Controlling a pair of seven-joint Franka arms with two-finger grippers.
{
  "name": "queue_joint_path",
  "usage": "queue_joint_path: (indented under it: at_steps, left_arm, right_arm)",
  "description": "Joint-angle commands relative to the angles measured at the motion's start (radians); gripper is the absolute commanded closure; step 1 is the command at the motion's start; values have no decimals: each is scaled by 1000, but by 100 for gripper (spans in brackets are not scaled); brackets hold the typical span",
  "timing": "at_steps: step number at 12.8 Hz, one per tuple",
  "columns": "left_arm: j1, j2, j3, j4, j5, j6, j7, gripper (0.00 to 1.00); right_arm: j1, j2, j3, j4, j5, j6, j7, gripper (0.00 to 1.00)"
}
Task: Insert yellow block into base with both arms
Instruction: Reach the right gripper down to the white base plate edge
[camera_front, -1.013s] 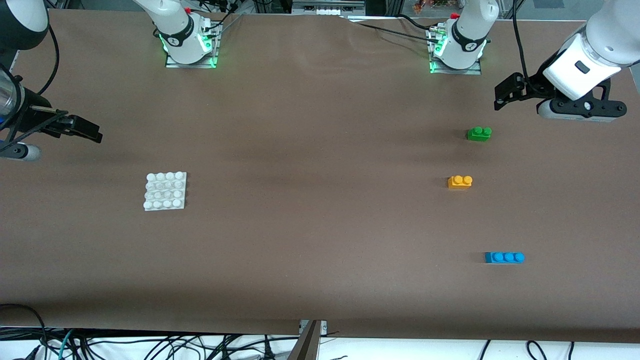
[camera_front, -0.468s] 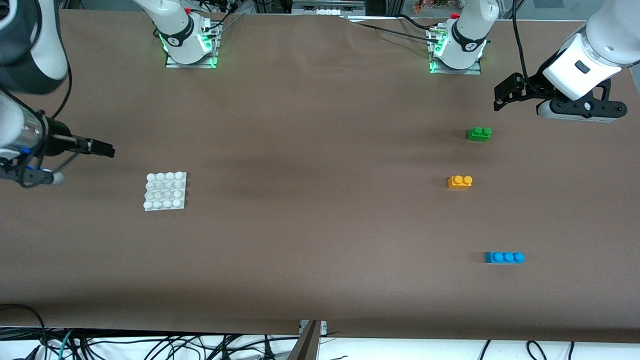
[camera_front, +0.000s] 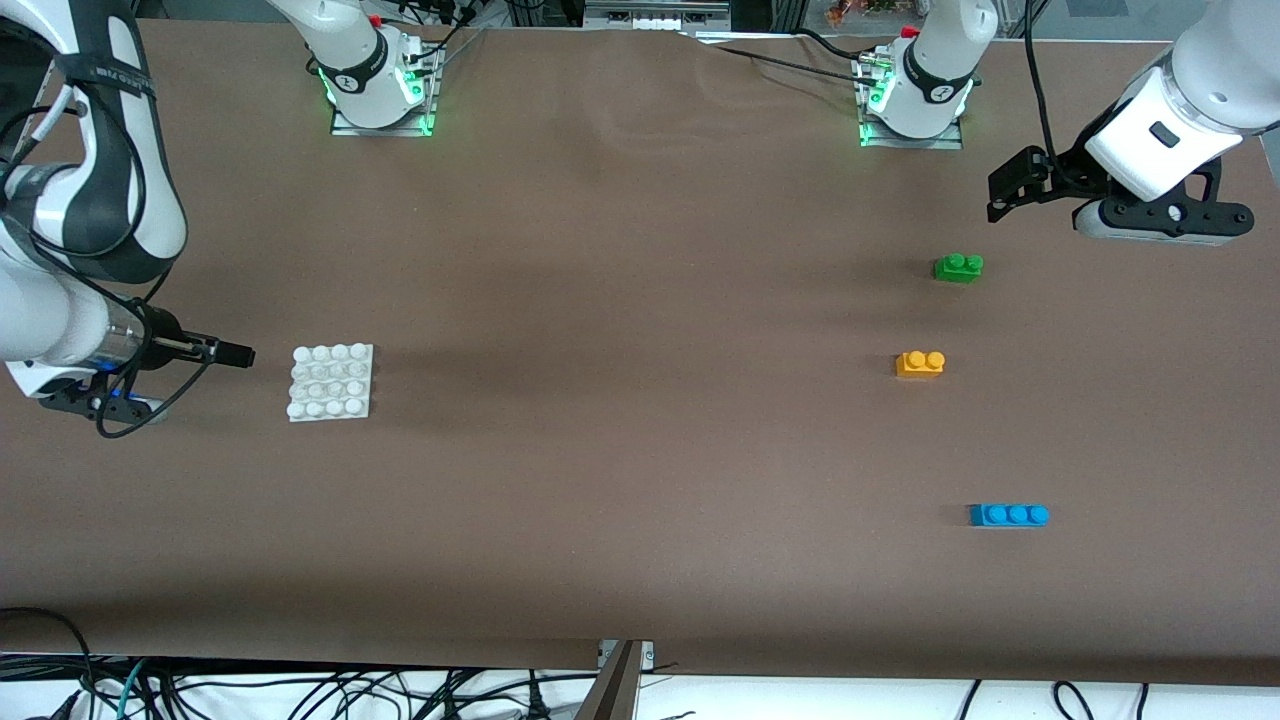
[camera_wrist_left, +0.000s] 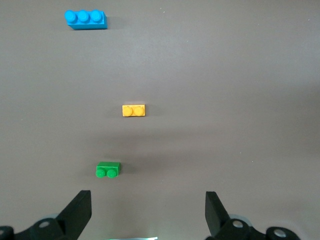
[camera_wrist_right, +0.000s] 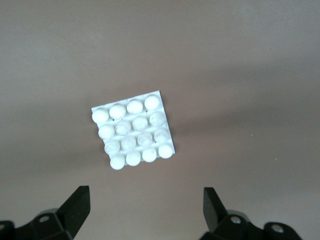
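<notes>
Plastic all round: yellow block (camera_front: 920, 363) is lying loose on the brown worktop (camera_front: 640, 450) toward the left arm's end, studs up, between the green two-stud brick (camera_front: 958, 267) and the blue three-stud brick (camera_front: 1008, 514), well apart from both. White studded base (camera_front: 331, 382) is sitting flat toward the right arm's end, well apart from the block.

Left gripper (camera_wrist_left: 148, 212) is hanging over the worktop near the green brick, fingers spread wide, holding nothing. Right gripper (camera_wrist_right: 145, 210) is still high up, coming down toward the base, fingers likewise fully apart and empty.

Handling, as a judgement: block is looking rigid, light and smooth-sided, so likely to skate if nudged; pinching across its two long flat sides, below the studs, is looking safest. Base is thin and light too, probably sliding under any push, so the right fingers clamping two opposite edges should be steadying it while the block is being pressed on squarely.
</notes>
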Motion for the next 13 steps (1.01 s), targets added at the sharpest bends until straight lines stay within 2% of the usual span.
queue_joint_path:
  at_steps: [1, 6, 8, 11, 13]
  left_arm:
    - [-6, 15, -1, 35, 25, -22, -5, 0]
    - [-4, 15, 0, 35, 25, -22, -5, 0]
    - [-4, 15, 0, 35, 25, -22, -5, 0]
    - [-4, 15, 0, 35, 25, -22, -5, 0]
    - [-2, 15, 0, 35, 25, -22, -5, 0]
  right_arm:
    - [-3, -30, 3, -67, 18, 57, -3, 0]
    - [-6, -84, -9, -321, 24, 332, -38, 0]
    - [-8, -85, -20, -380, 32, 406, -90, 0]
    - [-21, -44, -43, -400, 177, 484, -240, 0]
    - [-44, -3, -45, -395, 293, 489, -361, 0]
